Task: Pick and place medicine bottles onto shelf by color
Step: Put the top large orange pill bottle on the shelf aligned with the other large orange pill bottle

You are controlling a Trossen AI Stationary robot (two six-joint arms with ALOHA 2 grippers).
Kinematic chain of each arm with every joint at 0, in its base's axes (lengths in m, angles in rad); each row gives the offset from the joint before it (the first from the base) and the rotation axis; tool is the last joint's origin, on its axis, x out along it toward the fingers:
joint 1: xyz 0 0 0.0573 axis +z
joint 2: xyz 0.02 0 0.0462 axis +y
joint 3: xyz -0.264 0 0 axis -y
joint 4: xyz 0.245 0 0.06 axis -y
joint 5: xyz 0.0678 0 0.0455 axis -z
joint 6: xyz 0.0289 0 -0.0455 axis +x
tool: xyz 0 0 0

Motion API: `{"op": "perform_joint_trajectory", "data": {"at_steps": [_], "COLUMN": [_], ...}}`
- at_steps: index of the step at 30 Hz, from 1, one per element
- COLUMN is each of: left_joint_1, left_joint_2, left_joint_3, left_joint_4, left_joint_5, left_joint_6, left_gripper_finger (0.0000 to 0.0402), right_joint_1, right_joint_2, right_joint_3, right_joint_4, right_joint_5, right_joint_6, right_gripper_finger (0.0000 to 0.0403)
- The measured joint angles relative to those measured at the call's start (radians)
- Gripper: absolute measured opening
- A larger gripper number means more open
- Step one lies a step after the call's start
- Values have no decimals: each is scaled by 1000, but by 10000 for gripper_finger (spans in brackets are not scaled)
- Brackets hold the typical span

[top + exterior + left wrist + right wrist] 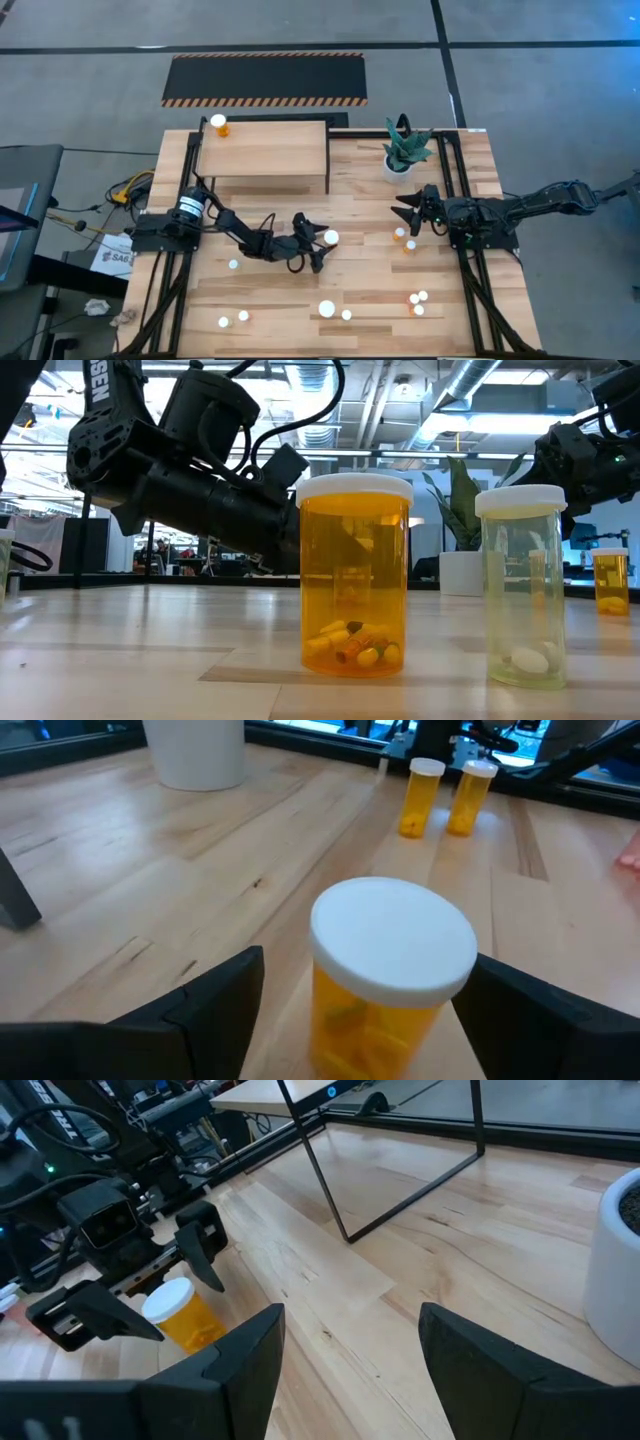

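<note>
An orange medicine bottle with a white cap stands upright on the table between the open fingers of my left gripper. The fingers stand on either side of it without touching. It also shows in the high view and the right wrist view. My right gripper is open and empty near the plant pot. The light-wood shelf stands at the far left, with one orange bottle on its far left corner. Other bottles stand scattered on the table.
A white pot with a green plant stands right of the shelf. Two orange bottles stand by my right arm. A cluster stands near right. An orange bottle and a pale one stand near the front edge.
</note>
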Motion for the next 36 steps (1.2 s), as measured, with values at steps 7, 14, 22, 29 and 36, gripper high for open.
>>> {"op": "perform_joint_trajectory", "data": {"at_steps": [7,14,22,29,36], "left_joint_1": [0,0,7,14,16], "left_joint_2": [0,0,0,-9,-9], "left_joint_3": [0,0,21,50,70], "left_joint_4": [0,6,19,15,11], "left_joint_5": [2,3,62,103,114], "left_joint_6": [-1,-2,10,15,14], "left_gripper_finger": [254,235,221,217,217], "right_joint_1": [0,0,0,0,0], "right_joint_2": [0,0,0,0,0], "right_joint_3": [0,0,0,0,0], "right_joint_4": [0,0,0,0,0], "right_joint_5": [0,0,0,0,0], "right_joint_6": [0,0,0,0,0], "right_gripper_finger": [256,256,256,256,256]}}
